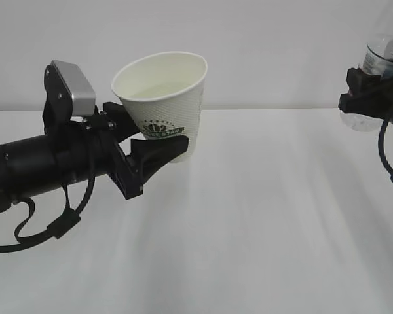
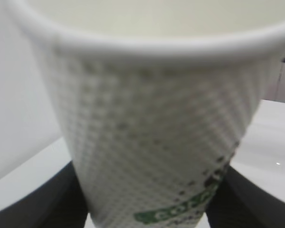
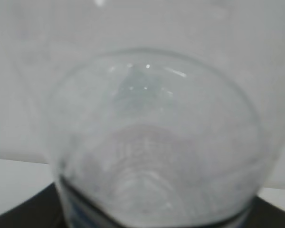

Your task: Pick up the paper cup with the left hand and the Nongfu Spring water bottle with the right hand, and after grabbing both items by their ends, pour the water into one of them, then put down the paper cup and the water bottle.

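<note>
Your left hand [image 1: 158,152] clamps the cup [image 1: 164,98] low, held off the table at left and tilted; your right hand [image 1: 367,98] grips the bottle [image 1: 380,59] at far right, well apart; level the cup, then close the gap before tipping.

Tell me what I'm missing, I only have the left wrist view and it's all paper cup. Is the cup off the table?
Observer: Yes. In the exterior view the left hand holds the paper cup by its lower end, clear of the table, tilted a little.
Operator: Where's the bottle?
Observer: At the far right edge of the exterior view, the right hand grips the Nongfu Spring water bottle, also lifted; only part of it shows.
Operator: Are they close together?
Observer: No, there is a wide gap between cup and bottle.
Operator: Anything in the cup?
Observer: Its inside looks pale; I cannot tell whether water is in it.
</note>
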Tool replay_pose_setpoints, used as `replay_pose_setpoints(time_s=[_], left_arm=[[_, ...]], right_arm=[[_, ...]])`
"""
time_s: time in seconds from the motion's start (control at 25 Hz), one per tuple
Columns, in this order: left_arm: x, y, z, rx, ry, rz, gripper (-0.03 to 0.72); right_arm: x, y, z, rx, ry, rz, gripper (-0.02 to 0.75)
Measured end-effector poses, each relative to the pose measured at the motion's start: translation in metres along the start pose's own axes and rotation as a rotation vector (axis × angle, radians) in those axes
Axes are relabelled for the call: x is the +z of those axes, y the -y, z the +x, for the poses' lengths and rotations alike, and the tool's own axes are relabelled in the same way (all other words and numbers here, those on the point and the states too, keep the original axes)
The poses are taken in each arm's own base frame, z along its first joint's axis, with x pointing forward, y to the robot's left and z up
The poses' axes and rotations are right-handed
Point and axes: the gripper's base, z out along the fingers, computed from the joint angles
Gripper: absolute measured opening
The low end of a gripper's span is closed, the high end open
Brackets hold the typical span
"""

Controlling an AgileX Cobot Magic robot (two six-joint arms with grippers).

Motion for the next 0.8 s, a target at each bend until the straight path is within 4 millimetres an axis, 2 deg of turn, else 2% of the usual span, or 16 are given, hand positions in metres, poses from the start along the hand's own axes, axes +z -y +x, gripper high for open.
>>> replay_pose_setpoints(time_s=[0.8], left_arm=[[-0.023, -0.049, 0.001, -0.028, 0.022, -0.257, 0.491]], right_arm=[[0.0, 0.0, 0.0, 0.0, 0.0, 0.0, 0.398]])
